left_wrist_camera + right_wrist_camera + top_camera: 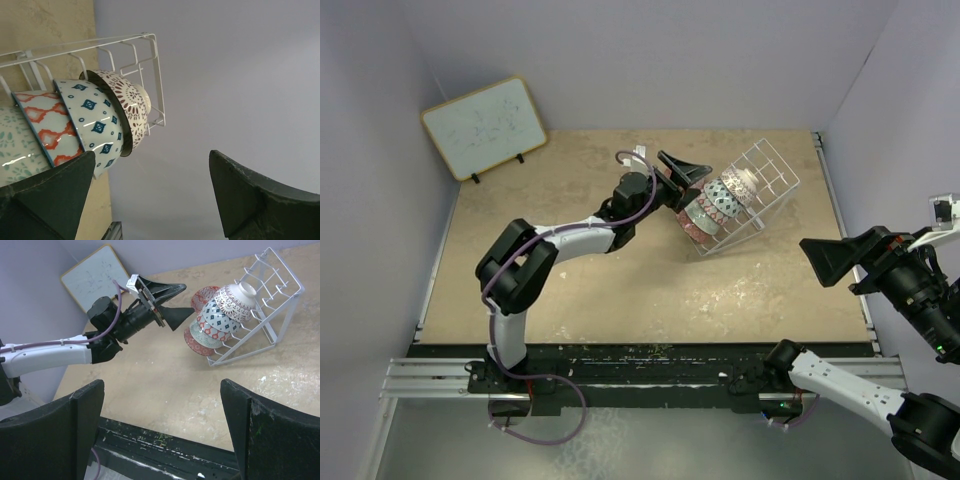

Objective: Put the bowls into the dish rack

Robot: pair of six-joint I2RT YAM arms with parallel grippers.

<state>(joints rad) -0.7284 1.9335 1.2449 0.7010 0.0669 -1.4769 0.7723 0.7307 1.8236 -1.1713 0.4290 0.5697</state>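
The white wire dish rack stands tilted at the back right of the table, also seen from the right wrist. Several patterned bowls lean nested on edge inside it. In the left wrist view a maroon-patterned bowl, a blue-diamond bowl, a red-lattice bowl and a pale green bowl sit in a row against the rack wires. My left gripper is open and empty just left of the bowls. My right gripper is open and empty at the table's right edge.
A wood-framed whiteboard leans at the back left corner. Grey walls close in the table on three sides. The black mounting rail runs along the near edge.
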